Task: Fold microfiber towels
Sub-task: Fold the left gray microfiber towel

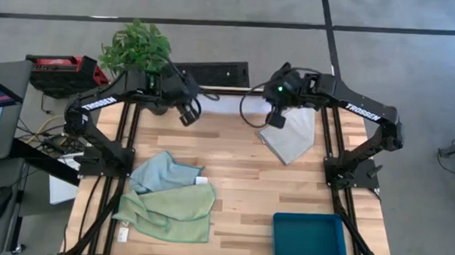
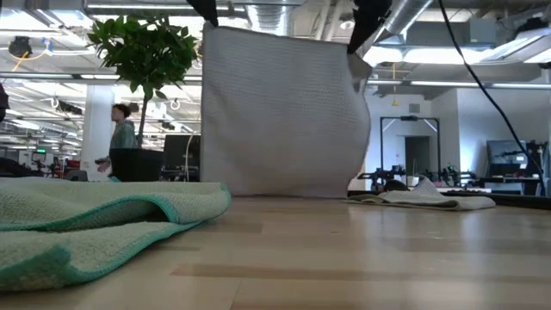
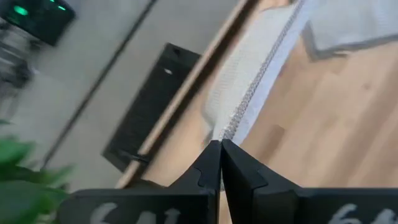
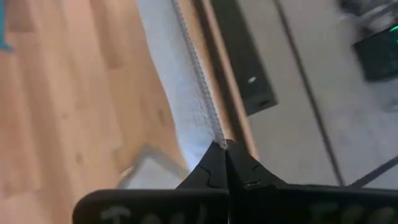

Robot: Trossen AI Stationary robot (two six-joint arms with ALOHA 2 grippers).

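Left hand [image 3: 221,144] and right hand [image 4: 219,147] each pinch a top corner of the hanging light grey microfiber towel [image 2: 280,112], stretched above the wooden tabletop [image 1: 240,175]; next, lay it flat to fold.

Matt woven grey towel [image 2: 280,108] — glossy, smooth wooden table [image 2: 362,258].

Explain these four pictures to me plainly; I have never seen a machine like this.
Two dark robot arms stand at a wooden table. One picture looks straight down, one looks level across the tabletop, and two come from cameras on the wrists. The left gripper and the right gripper are each shut on a top corner of a light grey towel, holding it up like a curtain. On the table lie another grey towel, a blue towel, a green towel and a teal bin.
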